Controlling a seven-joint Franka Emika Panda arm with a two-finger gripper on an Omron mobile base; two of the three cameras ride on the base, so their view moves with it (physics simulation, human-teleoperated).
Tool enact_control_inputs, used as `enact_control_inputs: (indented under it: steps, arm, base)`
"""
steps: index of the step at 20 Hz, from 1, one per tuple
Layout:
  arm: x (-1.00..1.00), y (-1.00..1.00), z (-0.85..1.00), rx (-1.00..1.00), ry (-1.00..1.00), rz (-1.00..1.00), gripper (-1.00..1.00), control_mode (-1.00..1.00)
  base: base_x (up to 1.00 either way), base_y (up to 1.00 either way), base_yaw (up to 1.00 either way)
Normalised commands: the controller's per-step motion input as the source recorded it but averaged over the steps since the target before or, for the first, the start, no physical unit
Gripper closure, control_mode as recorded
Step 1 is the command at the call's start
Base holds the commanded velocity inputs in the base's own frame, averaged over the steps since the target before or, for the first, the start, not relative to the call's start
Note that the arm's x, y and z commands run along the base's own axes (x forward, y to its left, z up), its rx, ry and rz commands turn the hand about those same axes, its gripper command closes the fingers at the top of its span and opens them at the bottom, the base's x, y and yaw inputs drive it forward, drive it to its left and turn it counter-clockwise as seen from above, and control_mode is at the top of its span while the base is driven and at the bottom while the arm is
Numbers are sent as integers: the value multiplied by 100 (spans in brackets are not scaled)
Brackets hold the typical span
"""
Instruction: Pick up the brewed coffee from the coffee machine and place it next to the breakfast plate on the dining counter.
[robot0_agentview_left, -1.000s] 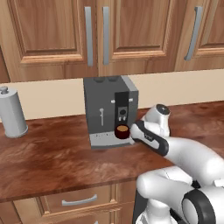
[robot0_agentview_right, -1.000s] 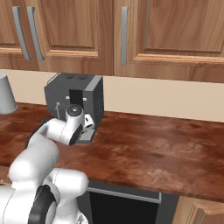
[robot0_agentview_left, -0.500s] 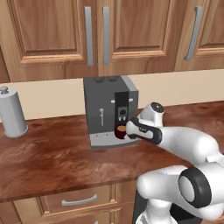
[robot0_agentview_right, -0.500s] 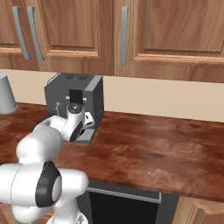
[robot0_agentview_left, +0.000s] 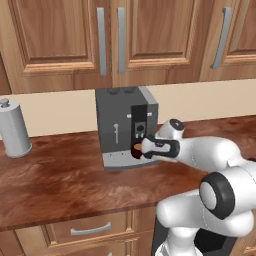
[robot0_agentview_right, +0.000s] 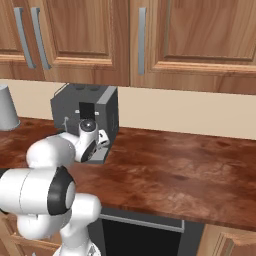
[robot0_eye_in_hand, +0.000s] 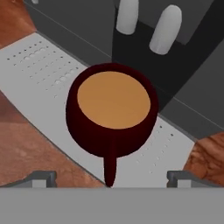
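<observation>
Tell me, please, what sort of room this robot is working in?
Most likely a home kitchen. Wooden wall cabinets with bar handles hang above a reddish-brown wood counter, with drawers below. A coffee machine stands on it with a mug of coffee on its drip tray, and a silver canister is nearby.

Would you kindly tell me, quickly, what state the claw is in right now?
Claw: open and holding nothing; its fingertips stand wide on either side of the coffee mug's handle, just short of the mug on the drip tray.
</observation>
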Motion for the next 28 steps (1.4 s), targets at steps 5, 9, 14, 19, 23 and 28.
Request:
enact_control_inputs:
  steps: [5, 9, 14, 19, 23, 28]
  arm:
    - [24, 0, -12, 0, 0, 0, -100, -100]
    - [23, 0, -14, 0, 0, 0, 100, -100]
    - [18, 1, -18, 0, 0, 0, 100, -100]
    - [5, 0, -15, 0, -3, 1, 100, -100]
    - [-6, 0, -2, 0, -1, 3, 100, -100]
    - [-45, 0, 16, 0, -4, 5, 100, -100]
  base:
    - [0, 0, 0]
    - [0, 0, 0]
    - [0, 0, 0]
    - [0, 0, 0]
    - [0, 0, 0]
    - [0, 0, 0]
